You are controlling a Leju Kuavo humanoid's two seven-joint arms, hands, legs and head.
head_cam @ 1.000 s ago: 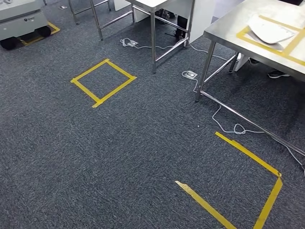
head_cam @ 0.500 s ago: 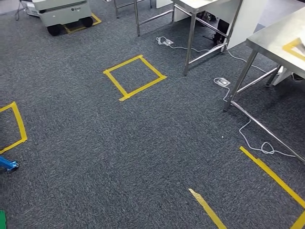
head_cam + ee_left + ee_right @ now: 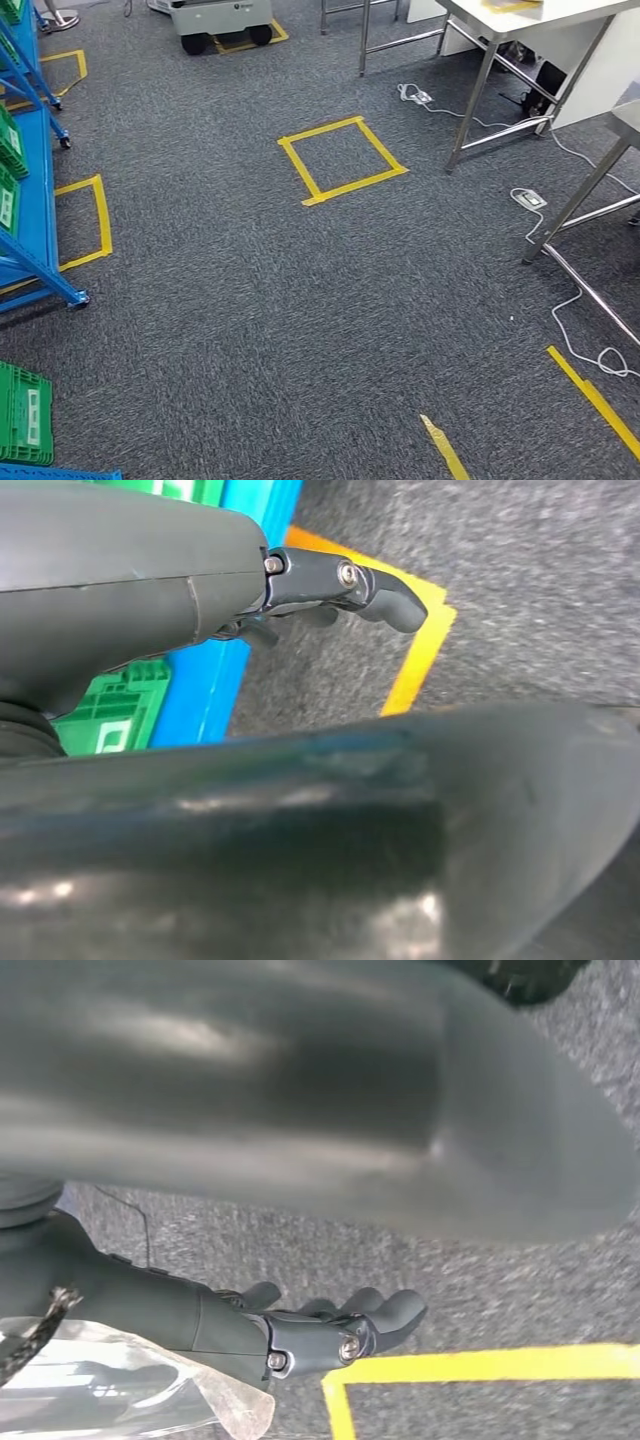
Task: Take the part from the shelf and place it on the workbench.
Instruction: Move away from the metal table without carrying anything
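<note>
shelf: the blue shelf (image 3: 30,215) with green bins (image 3: 23,415) stood at the robot's left, nearer the left hand (image 3: 340,585).
hands: left hand hung empty, fingers loosely apart; right hand (image 3: 332,1330) likewise held nothing.

The blue shelf (image 3: 30,215) is cut off by the left edge, so most of it is hidden. The green bins (image 3: 24,412) on it show only in part, and their labels are too small to read. The workbench (image 3: 626,120) on the right shows just a corner and legs. At the far edge, a grey cart (image 3: 219,18) has its top cut off.
</note>
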